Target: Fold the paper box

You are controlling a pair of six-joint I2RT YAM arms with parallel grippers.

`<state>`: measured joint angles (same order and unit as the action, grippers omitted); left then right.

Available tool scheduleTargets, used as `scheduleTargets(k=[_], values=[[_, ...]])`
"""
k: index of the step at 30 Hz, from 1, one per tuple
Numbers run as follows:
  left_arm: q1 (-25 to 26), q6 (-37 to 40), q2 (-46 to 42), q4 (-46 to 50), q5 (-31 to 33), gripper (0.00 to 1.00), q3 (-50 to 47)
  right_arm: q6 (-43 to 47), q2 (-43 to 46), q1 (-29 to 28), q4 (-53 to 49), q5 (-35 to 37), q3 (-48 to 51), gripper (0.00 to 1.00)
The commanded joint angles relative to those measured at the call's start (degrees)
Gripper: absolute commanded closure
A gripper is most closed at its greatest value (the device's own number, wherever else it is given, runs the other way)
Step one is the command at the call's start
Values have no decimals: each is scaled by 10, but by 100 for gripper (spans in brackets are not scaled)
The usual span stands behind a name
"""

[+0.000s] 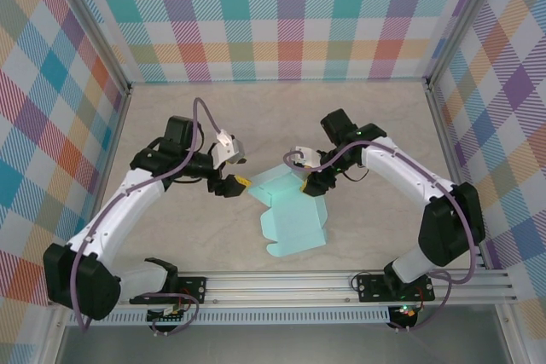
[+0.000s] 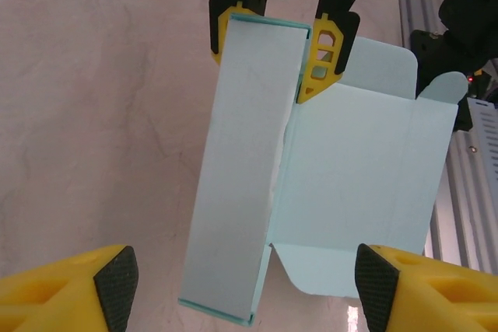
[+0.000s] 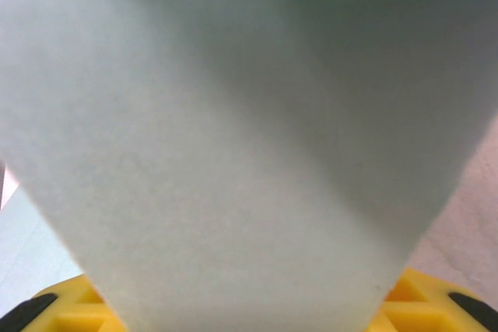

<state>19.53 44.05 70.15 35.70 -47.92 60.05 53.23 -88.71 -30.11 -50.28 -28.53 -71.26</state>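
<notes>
The paper box looks blurry up close and hides most of the right gripper. The left gripper has its tips in view.

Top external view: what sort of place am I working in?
Likely a robot test cell: bright plaid panel walls on three sides, a pale marble-look tabletop, an aluminium rail along the near edge.

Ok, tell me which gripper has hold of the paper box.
The right gripper: its fingers pinch the raised panel of the paper box. The left gripper is open, its fingers clear of the card.
</notes>
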Motion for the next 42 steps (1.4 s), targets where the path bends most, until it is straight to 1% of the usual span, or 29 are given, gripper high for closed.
scheduleTargets(k=[1,5,9,12,16,20,24,28,34,37,42], values=[[16,0,29,-4,-53,23,11,-4,-9,-2,-15,-40,-15,63],[47,9,63,2,-27,20,24,5,-7,-4,-1,-51,-7,63],[77,9,89,-7,-8,18,32,10,-10,-5,-3,-52,-13,64],[100,0,106,-16,10,19,39,8,-12,-5,-1,-53,-13,63],[120,-2,122,-27,3,21,45,10,-14,-6,-4,-56,-12,63],[131,-7,139,-22,8,24,59,10,-12,-7,1,-56,-10,63],[136,-9,143,-39,21,21,54,18,-5,-9,7,-60,-5,63],[136,-2,146,-54,33,22,44,38,3,-10,-1,-70,-3,64],[132,7,116,-68,61,20,31,54,13,-16,-11,-47,19,64],[130,31,113,-54,57,19,33,55,28,-18,2,-42,39,64],[133,44,148,-1,8,27,63,56,38,-19,6,-51,39,63]])
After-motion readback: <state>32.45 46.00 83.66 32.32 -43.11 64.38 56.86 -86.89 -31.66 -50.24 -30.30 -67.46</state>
